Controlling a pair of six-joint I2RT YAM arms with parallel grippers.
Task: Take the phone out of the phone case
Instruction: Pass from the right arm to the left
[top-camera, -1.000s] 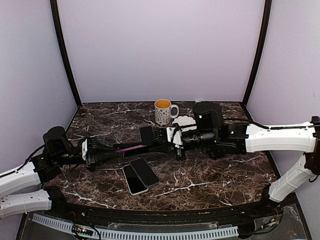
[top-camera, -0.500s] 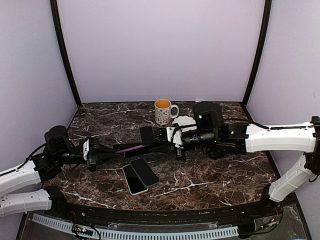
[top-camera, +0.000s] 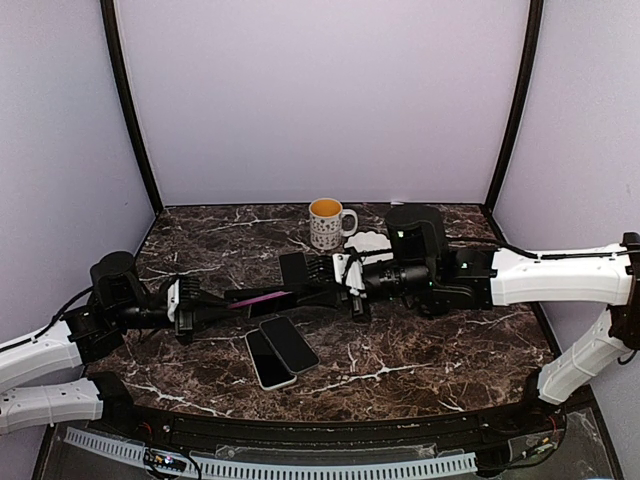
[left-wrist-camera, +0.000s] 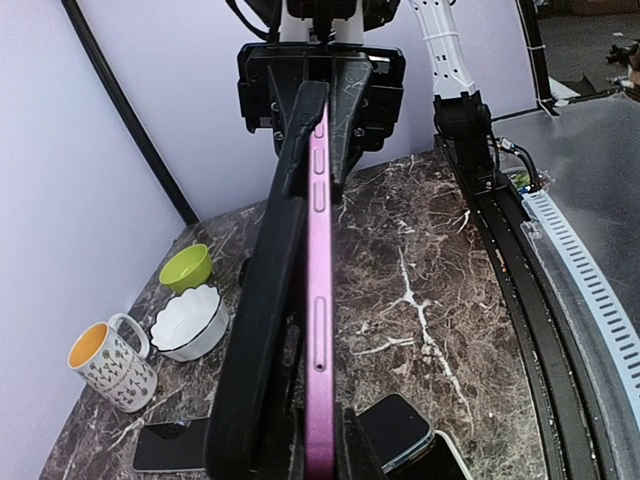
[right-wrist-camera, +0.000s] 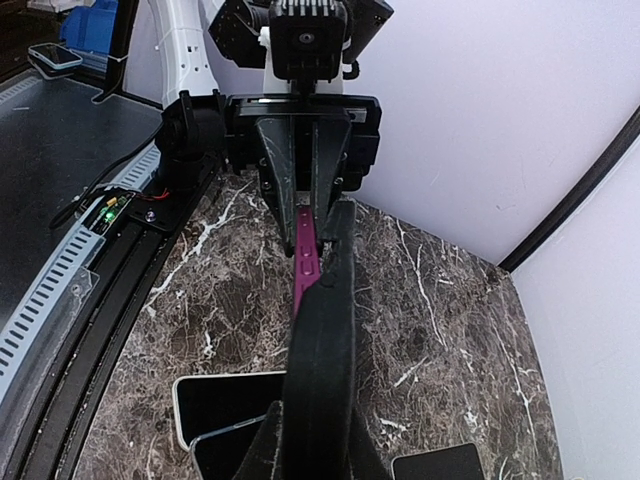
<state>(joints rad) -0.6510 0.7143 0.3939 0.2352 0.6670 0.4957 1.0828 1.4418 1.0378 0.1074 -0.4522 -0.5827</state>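
Pinches shut on the pink phone (left-wrist-camera: 318, 300) with the left gripper (right-wrist-camera: 303, 232) and on the black phone case (left-wrist-camera: 262, 300) with the right gripper (top-camera: 305, 288), presumably to pull the two apart. Hangs edge-up in mid-air between the arms, above the table (top-camera: 430, 350), with the case gaping at the left end.

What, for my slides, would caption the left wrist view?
Edge-on pink phone and black case, splayed apart, clamped between the left gripper and the facing right gripper above the table.
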